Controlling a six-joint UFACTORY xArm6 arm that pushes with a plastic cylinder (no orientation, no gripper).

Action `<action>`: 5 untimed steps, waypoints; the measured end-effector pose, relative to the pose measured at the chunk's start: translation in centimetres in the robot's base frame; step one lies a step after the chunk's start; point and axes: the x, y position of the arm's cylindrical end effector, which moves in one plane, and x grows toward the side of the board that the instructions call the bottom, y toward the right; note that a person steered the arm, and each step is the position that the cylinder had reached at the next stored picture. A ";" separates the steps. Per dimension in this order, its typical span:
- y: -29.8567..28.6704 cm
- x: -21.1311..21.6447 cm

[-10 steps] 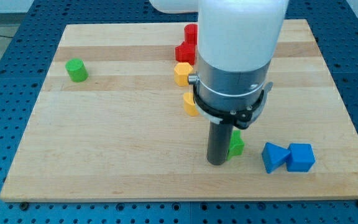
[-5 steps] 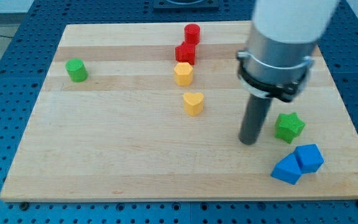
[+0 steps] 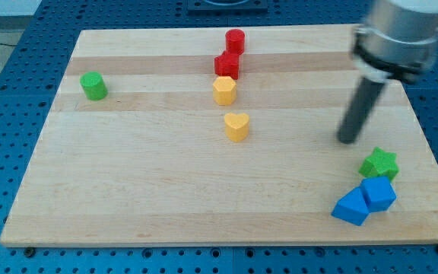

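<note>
Moving free over bare board, touching nothing, my tip (image 3: 347, 141) has the green star block (image 3: 379, 164) nearest, near at four o'clock, with two blue blocks (image 3: 364, 201) just beyond it.

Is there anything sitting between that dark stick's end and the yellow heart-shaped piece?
No. In the camera view, the board between my tip and the yellow heart block is bare wood. The green star block lies on the tip's other side, toward the view's bottom right.

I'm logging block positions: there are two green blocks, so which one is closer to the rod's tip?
The green star at the view's lower right, just below and right of my tip. The green cylinder sits far across at the view's upper left.
</note>
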 end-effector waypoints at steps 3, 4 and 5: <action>-14.9 -3.3; -24.9 -3.9; -30.3 -8.4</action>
